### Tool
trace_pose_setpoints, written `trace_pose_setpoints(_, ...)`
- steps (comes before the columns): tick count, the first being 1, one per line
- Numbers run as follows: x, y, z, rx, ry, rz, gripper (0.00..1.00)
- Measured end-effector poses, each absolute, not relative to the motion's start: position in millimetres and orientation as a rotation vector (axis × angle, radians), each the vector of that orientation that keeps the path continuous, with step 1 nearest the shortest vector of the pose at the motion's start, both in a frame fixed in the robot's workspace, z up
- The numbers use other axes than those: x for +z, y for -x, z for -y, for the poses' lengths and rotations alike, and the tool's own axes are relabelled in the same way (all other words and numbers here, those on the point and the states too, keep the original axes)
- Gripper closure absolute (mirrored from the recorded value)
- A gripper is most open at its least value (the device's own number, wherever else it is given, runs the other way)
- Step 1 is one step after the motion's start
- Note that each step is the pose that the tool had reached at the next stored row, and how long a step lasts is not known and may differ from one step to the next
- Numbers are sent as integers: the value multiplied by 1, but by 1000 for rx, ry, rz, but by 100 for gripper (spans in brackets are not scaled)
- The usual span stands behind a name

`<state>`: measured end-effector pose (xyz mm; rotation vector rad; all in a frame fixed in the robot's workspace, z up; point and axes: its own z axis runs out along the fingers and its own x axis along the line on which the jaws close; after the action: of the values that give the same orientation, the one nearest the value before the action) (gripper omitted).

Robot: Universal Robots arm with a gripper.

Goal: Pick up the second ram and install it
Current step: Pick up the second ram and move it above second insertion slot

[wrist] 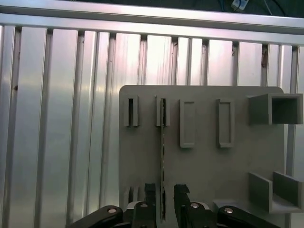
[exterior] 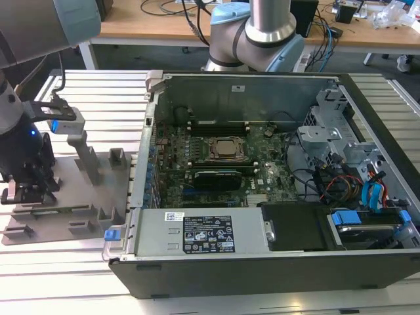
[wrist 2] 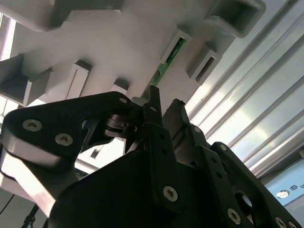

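Ribbed aluminium slats (wrist: 61, 118) run under everything, bright and grooved. On them lies the grey plate (wrist: 209, 175), a matte plastic slab with rounded corners. The second ram (wrist: 163, 142) stands on edge in one of the plate's narrow slots. It is a thin green board, seen in the first wrist view almost as a line, with small dark parts along it.

My gripper (wrist: 164, 204) sits low over the plate at one end of that stick, astride it. My black fingers (wrist: 150, 202) stand one on each side, parted only narrowly. A sliver of grey shows between each of them and the board, so I grip nothing.

Beside the ram's slot the plate has a second slot of the same kind and two raised rectangular frames (wrist: 187, 123). Past those rise boxy, open-sided upright blocks (wrist: 275, 109).

In the exterior view these blocks stand between me and the open computer case (exterior: 262, 275), which lies just beside the plate on the exterior view's right. The case's sheet-metal side wall separates the plate from the green motherboard (exterior: 216, 164). A small blue clip (exterior: 111, 234) sits at the case corner nearest the plate. Well beyond the plate stands a wooden desk (exterior: 157, 20) strewn with cables.
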<state>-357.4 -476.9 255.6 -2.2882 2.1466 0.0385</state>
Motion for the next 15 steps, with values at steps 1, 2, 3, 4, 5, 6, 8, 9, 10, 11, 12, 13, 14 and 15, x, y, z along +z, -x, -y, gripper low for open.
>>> trace_pose_setpoints(1,253,358,477,39,2290,-2145,70)
trace_pose_setpoints(2,251,358,478,39,2291,-2144,70)
trace_pose_setpoints(3,248,360,478,39,2292,-2142,70)
trace_pose_setpoints(4,243,361,478,39,2294,-2141,70)
trace_pose_setpoints(5,240,362,478,39,2294,-2141,70)
trace_pose_setpoints(6,237,364,478,39,2295,-2140,70)
trace_pose_setpoints(8,233,368,478,39,2295,-2139,70)
trace_pose_setpoints(9,229,371,478,39,2296,-2139,70)
trace_pose_setpoints(10,227,373,477,39,2296,-2139,70)
trace_pose_setpoints(11,225,373,477,39,2297,-2138,70)
trace_pose_setpoints(12,221,374,476,39,2299,-2135,70)
trace_pose_setpoints(13,217,374,476,39,2300,-2135,70)
trace_pose_setpoints(14,213,374,476,39,2300,-2134,70)
trace_pose_setpoints(15,210,374,476,39,2301,-2133,70)
